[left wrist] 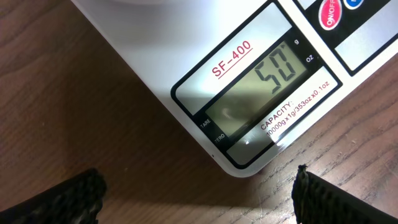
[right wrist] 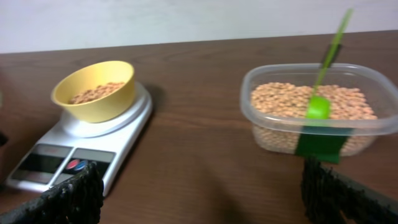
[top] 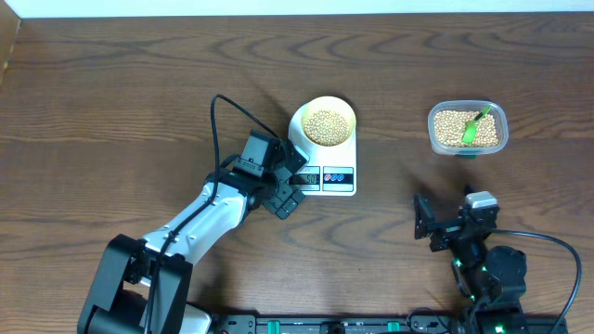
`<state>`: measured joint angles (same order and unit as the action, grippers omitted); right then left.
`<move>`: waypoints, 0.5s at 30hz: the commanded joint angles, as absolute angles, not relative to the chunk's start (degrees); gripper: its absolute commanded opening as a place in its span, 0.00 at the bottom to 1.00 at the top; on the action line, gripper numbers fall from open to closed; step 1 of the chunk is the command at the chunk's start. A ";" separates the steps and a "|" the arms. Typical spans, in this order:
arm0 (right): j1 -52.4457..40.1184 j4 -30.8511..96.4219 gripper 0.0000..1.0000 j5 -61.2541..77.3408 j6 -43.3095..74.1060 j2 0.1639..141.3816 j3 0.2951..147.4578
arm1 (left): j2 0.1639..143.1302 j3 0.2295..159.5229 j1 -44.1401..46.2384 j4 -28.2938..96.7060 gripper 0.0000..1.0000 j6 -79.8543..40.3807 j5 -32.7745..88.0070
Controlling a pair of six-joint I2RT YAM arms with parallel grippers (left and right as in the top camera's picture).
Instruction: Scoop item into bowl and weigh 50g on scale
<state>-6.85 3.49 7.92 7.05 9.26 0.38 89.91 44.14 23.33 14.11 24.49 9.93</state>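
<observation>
Beans (top: 326, 125), small, round and tan, heaped in the pale yellow bowl (top: 351, 113) on the round platform of the white scale (top: 342, 187); more of the same in the clear container (top: 434, 141) well to the right, a green scoop (top: 473, 130) lying among them. From overhead: left gripper (top: 290, 184) just beside the scale, covering its near left corner, jaws spread and holding nothing; right gripper (top: 444, 221) on the near side of the container and apart from it, likewise spread and empty. From the left wrist: only a corner of the scale, grey display (left wrist: 261, 87) reading 50, SF-400 printed above, a red button (left wrist: 329, 15) at the top edge, black fingertips (left wrist: 59, 199) wide apart over the wooden table (left wrist: 93, 112); bowl and beans out of frame. From the right wrist: bowl side on, filled short of its rim; display too blurred to read; scoop handle slanting up out of the container; a green strip (right wrist: 320, 146) on the container's front wall.
</observation>
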 commanded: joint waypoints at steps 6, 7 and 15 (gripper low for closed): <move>-7.81 3.75 0.99 7.88 7.68 8.40 0.32 | 90.61 44.10 23.16 14.22 0.98 25.50 9.41; -7.81 3.75 0.99 7.90 7.68 8.08 0.32 | 90.61 44.10 23.16 14.22 0.98 25.50 9.39; -7.84 3.01 0.99 7.90 7.68 0.32 0.32 | 90.61 44.10 23.16 14.22 0.98 25.47 9.39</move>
<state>-7.40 3.31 7.92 7.05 2.24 0.38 89.91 44.14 23.33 14.11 24.49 9.91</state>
